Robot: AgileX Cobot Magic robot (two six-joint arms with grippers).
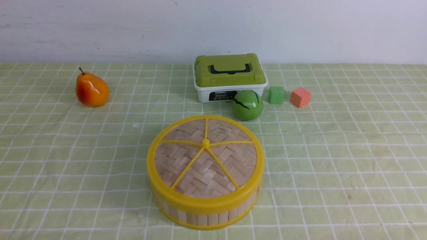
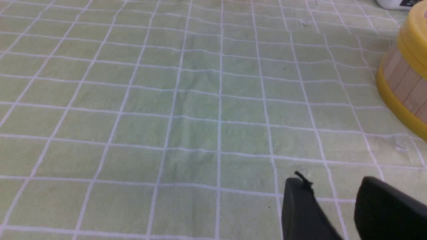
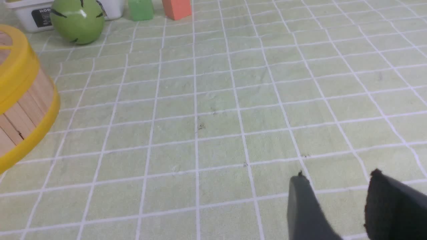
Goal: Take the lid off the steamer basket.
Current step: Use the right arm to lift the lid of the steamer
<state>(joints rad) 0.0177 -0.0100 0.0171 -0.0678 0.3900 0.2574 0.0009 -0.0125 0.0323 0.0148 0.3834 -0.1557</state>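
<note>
- Lid (image 1: pixel 205 156): lower centre of the front view, sitting flat and closed on the steamer basket (image 1: pixel 203 216). Woven bamboo top, yellow rim, five yellow spokes meeting at a small centre knob. The whole top is in view.
- Basket: pale wood slats with a yellow band at the base, resting on the green checked tablecloth (image 1: pixel 333 160).
- Green ball (image 1: pixel 248 105) with black streaks: just above and right of the lid in the frame, near the basket's far rim but apart from it. It is the closest thing to the lid.
- White box (image 1: pixel 230 78) with an olive-green top and black handle: centre of the upper half of the frame, behind the ball. The ball overlaps its lower right corner; cannot tell if they touch.
- Green cube (image 1: pixel 276 95): right of the box, near the ball.
- Salmon cube (image 1: pixel 300 97): just right of the green cube, with a small gap between them.
- Pear (image 1: pixel 91 89), orange-red with the stem up: upper left of the frame, well apart from the basket.
- White wall (image 1: pixel 133 30) across the top of the frame.
- Left gripper (image 2: pixel 333 181): seen only in the left wrist view. Black fingers spread at a medium gap, with cloth showing between them. It is over bare cloth, and the basket side is at the view's edge, apart from the fingers.
- Right gripper (image 3: pixel 337 175): seen only in the right wrist view. Fingers likewise parted, with cloth showing between them. It is over bare cloth and well apart from the basket, the ball and the cubes.
</note>
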